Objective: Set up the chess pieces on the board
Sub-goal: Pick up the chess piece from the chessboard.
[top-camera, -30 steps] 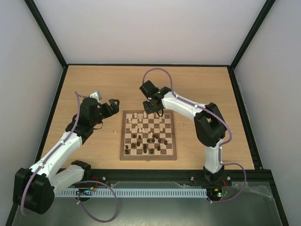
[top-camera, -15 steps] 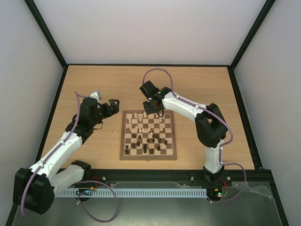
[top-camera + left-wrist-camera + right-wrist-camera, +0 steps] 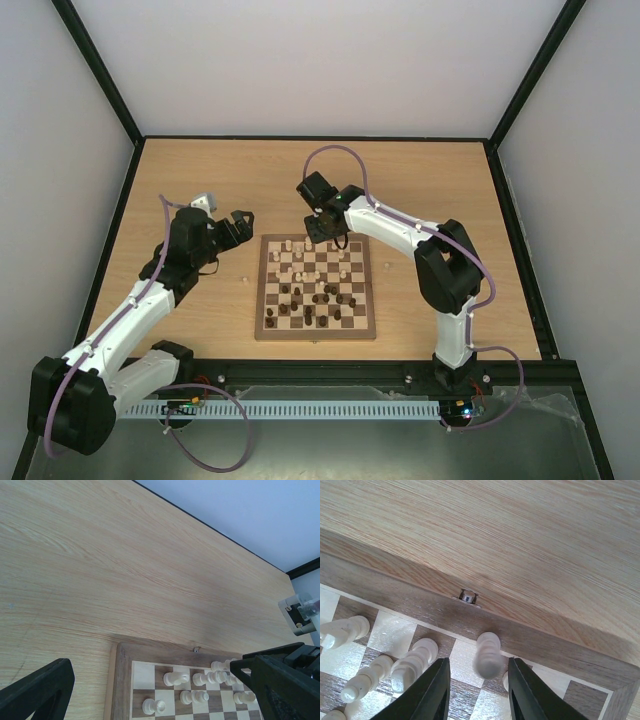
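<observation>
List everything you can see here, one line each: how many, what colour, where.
table: one, light wood, under everything
board: one, light and dark brown checks, mid-table
pale chess pieces: many, too small to count, cream, mostly the board's far half
dark chess pieces: many, dark brown, mostly the board's near half
clasp: one, metal, board's far edge
left arm and right arm: two, white with black joints, based at the near edge
left gripper: one, black, fingers wide open, off the board's far left corner
right gripper: one, black, fingers open either side of a pale piece on the far row
</observation>
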You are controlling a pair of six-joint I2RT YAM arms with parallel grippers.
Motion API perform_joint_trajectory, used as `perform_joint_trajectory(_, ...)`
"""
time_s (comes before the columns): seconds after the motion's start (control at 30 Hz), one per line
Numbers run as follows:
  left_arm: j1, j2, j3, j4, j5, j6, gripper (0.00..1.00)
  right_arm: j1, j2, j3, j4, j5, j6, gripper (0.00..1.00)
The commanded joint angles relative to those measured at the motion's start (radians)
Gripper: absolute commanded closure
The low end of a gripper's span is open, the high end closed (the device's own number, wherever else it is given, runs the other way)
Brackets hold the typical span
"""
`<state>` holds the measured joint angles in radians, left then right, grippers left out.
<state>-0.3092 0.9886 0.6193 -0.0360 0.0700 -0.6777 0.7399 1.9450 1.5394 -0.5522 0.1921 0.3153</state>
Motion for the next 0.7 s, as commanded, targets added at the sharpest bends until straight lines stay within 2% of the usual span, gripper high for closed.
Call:
perform_joint_trajectory(0.0, 0.003, -0.017, -0.014, 0.011, 0.003, 0.0, 0.01, 0.004, 0.003, 0.005, -0.041, 0.018, -0.003, 0.66)
perform_joint_trajectory(0.43, 0.004, -0.02, -0.012, 0.008, 0.005, 0.0, 0.01, -0.008, 0.041, 0.012, -0.037, 0.018, -0.005, 0.7)
perform_joint_trajectory(0.67, 0.003, -0.022, -0.013, 0.008, 0.006, -0.001, 0.01, -0.011, 0.044, 0.018, -0.029, 0.017, -0.005, 0.78)
